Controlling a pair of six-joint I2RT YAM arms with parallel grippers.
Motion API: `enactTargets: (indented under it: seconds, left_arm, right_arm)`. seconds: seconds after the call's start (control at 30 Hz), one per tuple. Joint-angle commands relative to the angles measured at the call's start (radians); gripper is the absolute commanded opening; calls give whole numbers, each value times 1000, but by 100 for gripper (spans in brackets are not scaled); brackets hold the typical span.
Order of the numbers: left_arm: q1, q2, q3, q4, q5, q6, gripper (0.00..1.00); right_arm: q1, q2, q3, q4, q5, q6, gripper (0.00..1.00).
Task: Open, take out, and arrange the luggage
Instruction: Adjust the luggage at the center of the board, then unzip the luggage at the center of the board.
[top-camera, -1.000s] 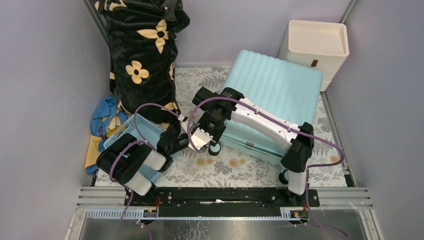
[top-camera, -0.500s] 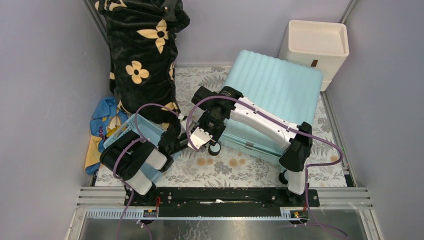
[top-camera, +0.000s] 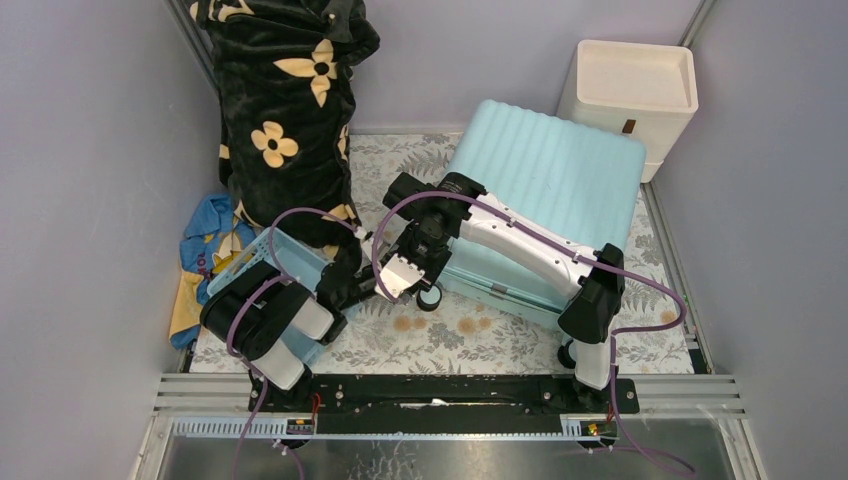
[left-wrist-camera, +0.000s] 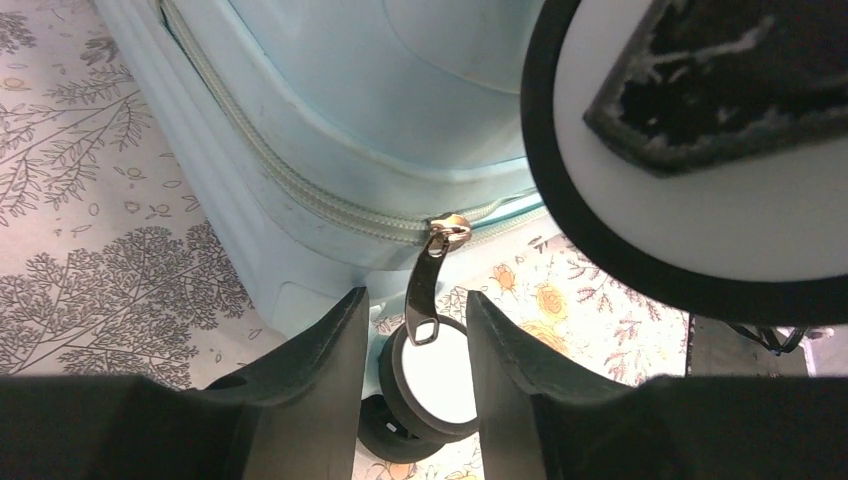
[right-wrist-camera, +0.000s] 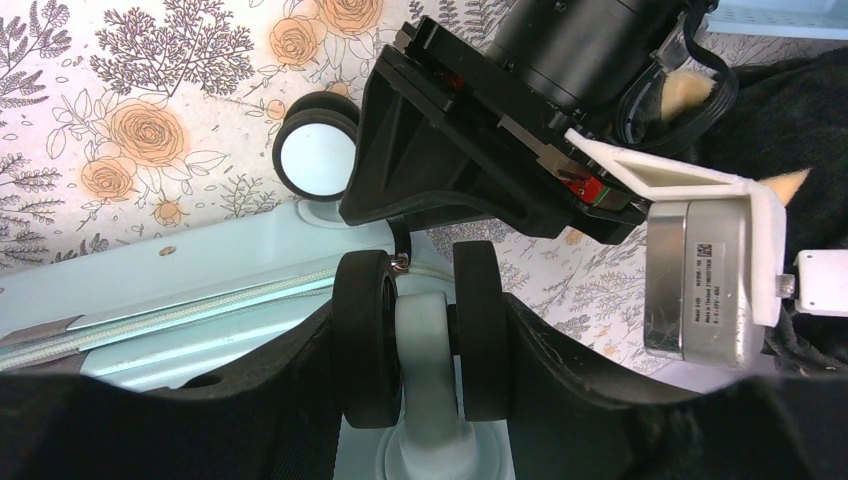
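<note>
Flowery mat (top-camera: 470, 335) holds the aqua suitcase (top-camera: 560, 170).
Left claw (left-wrist-camera: 412, 320) is open, zip pull (left-wrist-camera: 425, 290) hanging between its fingers; right claw (right-wrist-camera: 422, 330) squeezes a suitcase wheel (right-wrist-camera: 365, 340).

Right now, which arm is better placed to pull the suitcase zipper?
Left. The zipper pull hangs inside the open left gripper, while the right gripper is clamped on the suitcase's caster wheel.

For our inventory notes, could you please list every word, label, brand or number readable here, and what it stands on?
Nothing can be read.
The sticker on the left arm's silver wrist camera: small print and a code, too blurred to read.
The luggage: no brand or label shows.
</note>
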Motion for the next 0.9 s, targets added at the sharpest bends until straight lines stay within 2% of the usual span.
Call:
enactTargets:
  seconds: [0.0, 0.17, 0.43, 0.73, 0.87]
  left_arm:
    - [23, -27, 1, 54, -11, 45, 47]
    - [70, 5, 36, 95, 78, 3, 43]
    - [71, 82, 72, 184, 221, -80, 34]
    - [71, 62, 77, 166, 221, -106, 7]
    - [71, 25, 59, 133, 184, -84, 0]
  right_arm:
    - [6, -42, 51, 27, -48, 71, 14]
    - [5, -43, 47, 30, -48, 75, 14]
    - [5, -44, 36, 38, -45, 79, 14]
    - [6, -38, 32, 41, -46, 86, 14]
    - [6, -42, 23, 43, -46, 87, 14]
